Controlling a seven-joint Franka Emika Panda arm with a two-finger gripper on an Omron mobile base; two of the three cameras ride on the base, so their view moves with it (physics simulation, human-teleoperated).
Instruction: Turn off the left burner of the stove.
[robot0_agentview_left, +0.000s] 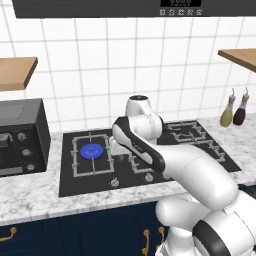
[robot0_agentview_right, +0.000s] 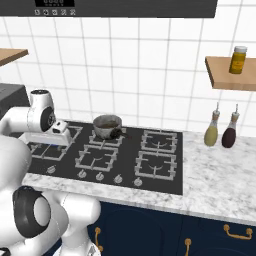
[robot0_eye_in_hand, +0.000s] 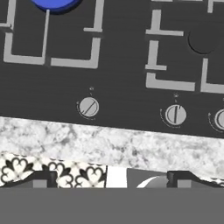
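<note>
The left burner (robot0_agentview_left: 92, 150) is a bright blue disc inside a grey grate on the black stove (robot0_agentview_left: 70, 182). In the hand view its lower edge (robot0_eye_in_hand: 54, 3) shows at the top. Below it sits the leftmost silver knob (robot0_eye_in_hand: 89, 106), its slot slanted. The knob beside it (robot0_eye_in_hand: 175, 114) has an upright slot. My gripper (robot0_eye_in_hand: 111, 179) is open, fingertips far apart with nothing between them. It hangs above the stove's front edge, apart from the knobs. In the right base view the white hand (robot0_agentview_right: 57, 130) hovers over the stove's left side.
A small pot (robot0_agentview_right: 107, 125) stands on a back grate. A black boxy oven (robot0_agentview_left: 20, 137) sits left of the stove. Two bottles (robot0_agentview_right: 220, 131) stand on the marble counter (robot0_agentview_right: 215, 175) to the right. Wooden shelves hang on both sides, the right one holding a jar (robot0_agentview_right: 238, 59).
</note>
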